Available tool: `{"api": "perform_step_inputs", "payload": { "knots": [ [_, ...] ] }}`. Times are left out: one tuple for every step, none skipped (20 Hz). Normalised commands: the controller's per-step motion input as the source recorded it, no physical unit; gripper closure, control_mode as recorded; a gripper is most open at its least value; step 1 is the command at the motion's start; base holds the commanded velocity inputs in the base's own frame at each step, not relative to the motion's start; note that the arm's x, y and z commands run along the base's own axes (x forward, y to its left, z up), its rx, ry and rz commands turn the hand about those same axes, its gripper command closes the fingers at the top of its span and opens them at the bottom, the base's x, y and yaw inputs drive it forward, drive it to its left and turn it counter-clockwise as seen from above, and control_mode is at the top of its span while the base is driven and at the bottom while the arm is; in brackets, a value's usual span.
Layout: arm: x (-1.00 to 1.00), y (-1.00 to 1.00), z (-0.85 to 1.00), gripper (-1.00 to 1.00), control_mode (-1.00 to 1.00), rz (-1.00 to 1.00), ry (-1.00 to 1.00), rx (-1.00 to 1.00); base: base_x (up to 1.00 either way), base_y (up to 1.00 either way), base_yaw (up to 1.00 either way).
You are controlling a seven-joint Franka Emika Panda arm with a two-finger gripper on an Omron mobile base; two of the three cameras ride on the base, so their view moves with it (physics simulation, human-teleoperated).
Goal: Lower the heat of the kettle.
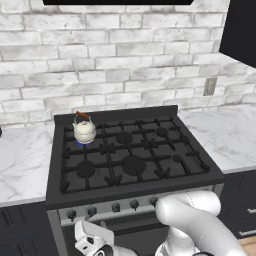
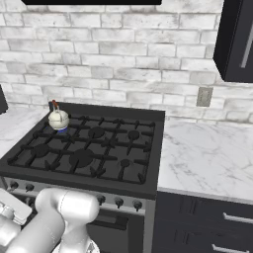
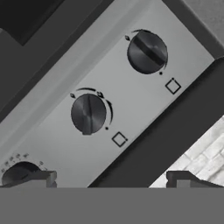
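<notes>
Kettle (image 1: 84,131) sits on the stove's (image 1: 150,180) far-left burner, with the arm folded low before the knob panel. Right base view: kettle (image 2: 58,119) far left. Hand view: gripper (image 3: 113,178) spread apart, empty, near two knobs (image 3: 89,114).

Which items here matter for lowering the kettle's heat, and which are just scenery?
Job:
kettle on the rear-left burner, blue flame under it
stove knobs on the front panel
gripper, open, facing the knobs

Scenery:
wall outlet
marble counter
dark upper cabinet
</notes>
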Motion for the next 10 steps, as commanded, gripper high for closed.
{"api": "perform_step_inputs", "payload": {
  "knots": [
    [0.14, 0.00, 0.00, -1.00, -1.00, 0.05, 0.00, 0.00, 0.00, 0.00, 0.00],
    [0.14, 0.00, 0.00, -1.00, -1.00, 0.05, 0.00, 0.00, 0.00, 0.00, 0.00],
    [0.17, 0.00, 0.00, -1.00, -1.00, 0.05, 0.00, 0.00, 0.00, 0.00, 0.00],
    [0.19, 0.00, 0.00, -1.00, -1.00, 0.06, 0.00, 0.00, 0.00, 0.00, 0.00],
    [0.19, 0.00, -0.03, -1.00, -1.00, 0.07, 0.00, 0.00, 0.00, 0.00, 0.00],
    [0.18, 0.00, -0.09, -1.00, -1.00, 0.07, 0.00, 0.00, 0.00, 0.00, 0.00],
    [0.17, 0.00, -0.14, -1.00, -1.00, 0.06, 0.00, 0.00, 0.00, 0.00, 0.00],
    [0.17, 0.03, -0.19, -1.00, -1.00, 0.05, 0.00, 0.00, 0.00, 0.00, 0.00],
    [0.16, 0.06, -0.21, -1.00, -1.00, 0.03, 0.00, 0.00, 0.00, 0.00, 0.00],
    [0.14, 0.08, -0.19, -1.00, -1.00, 0.03, 0.00, 0.00, 0.00, 0.00, 0.00]
  ]
}}
